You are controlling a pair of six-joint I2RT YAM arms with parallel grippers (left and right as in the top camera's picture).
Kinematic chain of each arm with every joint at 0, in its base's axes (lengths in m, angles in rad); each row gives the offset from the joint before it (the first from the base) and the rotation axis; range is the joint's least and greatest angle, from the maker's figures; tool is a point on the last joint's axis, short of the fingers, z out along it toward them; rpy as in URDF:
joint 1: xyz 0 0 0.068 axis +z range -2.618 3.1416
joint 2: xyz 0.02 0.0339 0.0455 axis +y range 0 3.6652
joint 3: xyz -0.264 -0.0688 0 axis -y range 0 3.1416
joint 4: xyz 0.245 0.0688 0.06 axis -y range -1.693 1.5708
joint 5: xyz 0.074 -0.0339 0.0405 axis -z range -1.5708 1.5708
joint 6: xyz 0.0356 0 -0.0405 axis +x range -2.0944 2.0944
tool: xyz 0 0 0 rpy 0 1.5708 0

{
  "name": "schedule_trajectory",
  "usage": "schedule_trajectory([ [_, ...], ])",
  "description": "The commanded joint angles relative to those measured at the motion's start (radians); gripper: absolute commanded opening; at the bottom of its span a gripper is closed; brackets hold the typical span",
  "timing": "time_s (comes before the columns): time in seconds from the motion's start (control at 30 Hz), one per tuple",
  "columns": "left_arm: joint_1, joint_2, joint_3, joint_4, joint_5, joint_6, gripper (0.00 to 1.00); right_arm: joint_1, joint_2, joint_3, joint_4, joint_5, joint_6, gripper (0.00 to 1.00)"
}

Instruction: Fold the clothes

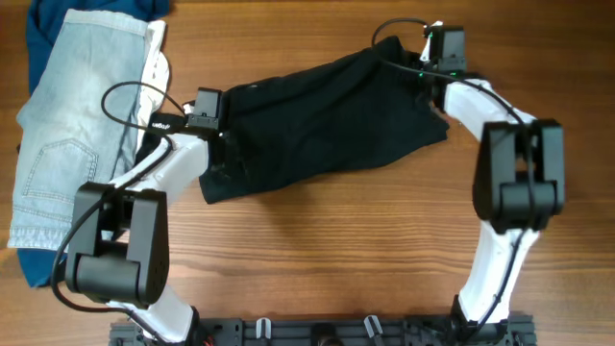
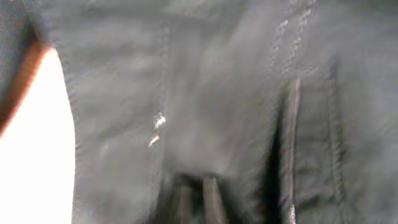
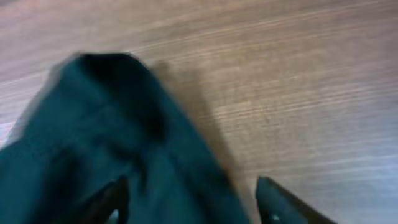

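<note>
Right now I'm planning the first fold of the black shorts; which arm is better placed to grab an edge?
Probably right: the right gripper has jaws open around a corner of the black shorts, bare table beside it. The left gripper sits at the shorts' left end, jaws too blurred to judge.

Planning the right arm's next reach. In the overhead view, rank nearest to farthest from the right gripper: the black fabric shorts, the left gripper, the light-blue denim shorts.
1. Black fabric shorts: directly at the right gripper, their right end.
2. Left gripper: on the shorts' opposite, left end.
3. Light-blue denim shorts: farthest, at far left.
</note>
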Motion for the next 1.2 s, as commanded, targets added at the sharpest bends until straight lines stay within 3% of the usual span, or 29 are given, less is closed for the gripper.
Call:
schedule_trajectory([
  [0.0, 0.013, -0.129, 0.087, -0.086, -0.002, 0.001, 0.73, 0.011, -0.237, 0.010, -0.156, -0.051, -0.031, 0.76],
  [0.03, 0.013, -0.165, 0.093, -0.099, 0.023, 0.001, 0.85, 0.014, -0.261, 0.010, -0.259, -0.052, -0.028, 0.76],
  [0.13, 0.013, -0.245, 0.093, -0.142, 0.066, 0.001, 0.98, 0.051, -0.227, -0.021, -0.442, -0.058, -0.040, 0.78],
  [0.2, 0.013, -0.259, 0.093, -0.158, 0.065, 0.009, 0.98, 0.071, -0.193, -0.066, -0.440, -0.051, -0.064, 1.00],
  [0.4, 0.013, -0.255, 0.092, -0.168, 0.007, 0.008, 0.99, 0.076, -0.059, -0.079, -0.324, -0.045, -0.082, 0.98],
  [0.47, 0.013, -0.254, 0.092, -0.168, 0.001, 0.009, 1.00, 0.076, -0.041, -0.079, -0.301, 0.035, -0.036, 0.98],
  [0.67, 0.013, -0.253, 0.092, -0.169, 0.000, 0.009, 1.00, 0.046, 0.037, -0.099, -0.407, 0.193, 0.077, 0.99],
  [0.8, 0.013, -0.239, 0.092, -0.168, 0.001, 0.009, 1.00, -0.039, 0.060, -0.129, -0.511, 0.159, 0.189, 1.00],
  [0.87, 0.018, -0.193, 0.092, -0.168, 0.002, 0.008, 1.00, -0.073, 0.060, -0.132, -0.581, 0.047, 0.247, 0.99],
  [1.03, 0.021, -0.068, 0.092, -0.148, 0.009, 0.004, 1.00, -0.032, 0.060, -0.132, -0.623, -0.097, 0.291, 0.99],
  [1.17, 0.040, 0.053, 0.092, -0.050, 0.173, 0.076, 1.00, -0.005, 0.060, -0.132, -0.593, -0.097, 0.285, 1.00],
])
